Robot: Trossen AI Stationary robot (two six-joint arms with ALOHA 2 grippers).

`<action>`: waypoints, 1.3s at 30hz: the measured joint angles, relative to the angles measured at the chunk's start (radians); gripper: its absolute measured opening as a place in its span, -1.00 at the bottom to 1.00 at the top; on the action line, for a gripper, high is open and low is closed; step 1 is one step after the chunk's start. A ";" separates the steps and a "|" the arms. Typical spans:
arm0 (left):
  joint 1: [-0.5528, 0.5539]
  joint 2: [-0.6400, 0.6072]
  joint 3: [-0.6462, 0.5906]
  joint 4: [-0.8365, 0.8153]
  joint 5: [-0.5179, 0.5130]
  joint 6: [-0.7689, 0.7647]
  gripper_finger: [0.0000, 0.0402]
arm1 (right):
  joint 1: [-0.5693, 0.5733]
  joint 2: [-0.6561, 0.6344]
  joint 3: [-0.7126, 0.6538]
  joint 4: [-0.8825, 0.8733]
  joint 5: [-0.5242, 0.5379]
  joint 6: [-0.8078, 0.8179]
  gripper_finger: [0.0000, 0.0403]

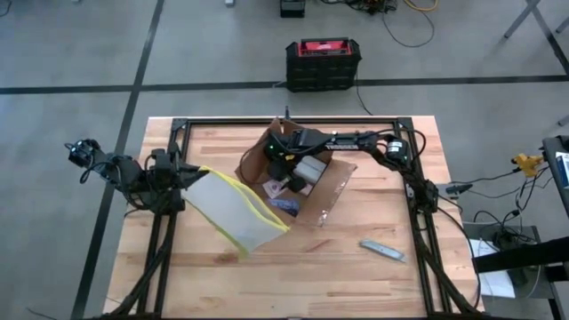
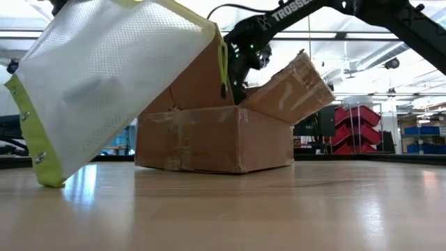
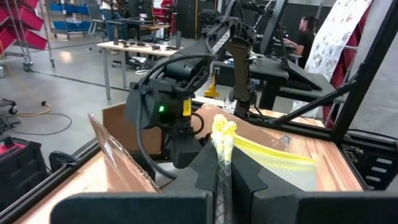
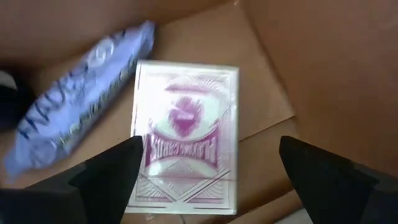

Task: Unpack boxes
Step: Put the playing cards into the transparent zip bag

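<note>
Cardboard carton [image 1: 307, 182] sits open mid-table as we reach our right gripper [image 4: 211, 171] inside, fingers spread wide over a pink-printed card pack [image 4: 185, 140] beside a blue wrapper [image 4: 74, 106]. Our left gripper [image 3: 224, 180] is clenched on a clear pouch [image 1: 233, 209], lifted beside the carton.

White capitals reading "TROSSE", cut off by the frame edge, stand on the dark right arm [image 2: 306, 10] in the low view. The purple-and-white card pack [image 4: 183, 140] inside the carton reads "PLAYING CARDS", and the blue wrapper [image 4: 74, 102] carries printing too blurred to read.
</note>
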 joint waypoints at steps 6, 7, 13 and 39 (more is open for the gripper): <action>0.000 0.000 0.000 -0.001 0.003 0.001 -1.00 | 0.011 0.016 0.002 -0.038 -0.035 0.059 0.81; 0.000 0.000 0.000 -0.002 0.006 0.001 -1.00 | 0.014 0.027 0.001 -0.039 -0.036 0.070 0.81; 0.000 0.000 0.000 -0.005 0.034 0.002 -1.00 | 0.028 0.082 0.000 -0.005 0.048 0.076 0.81; 0.000 0.016 -0.002 -0.026 0.166 0.024 -1.00 | 0.042 0.001 -0.002 -0.005 0.281 0.302 0.39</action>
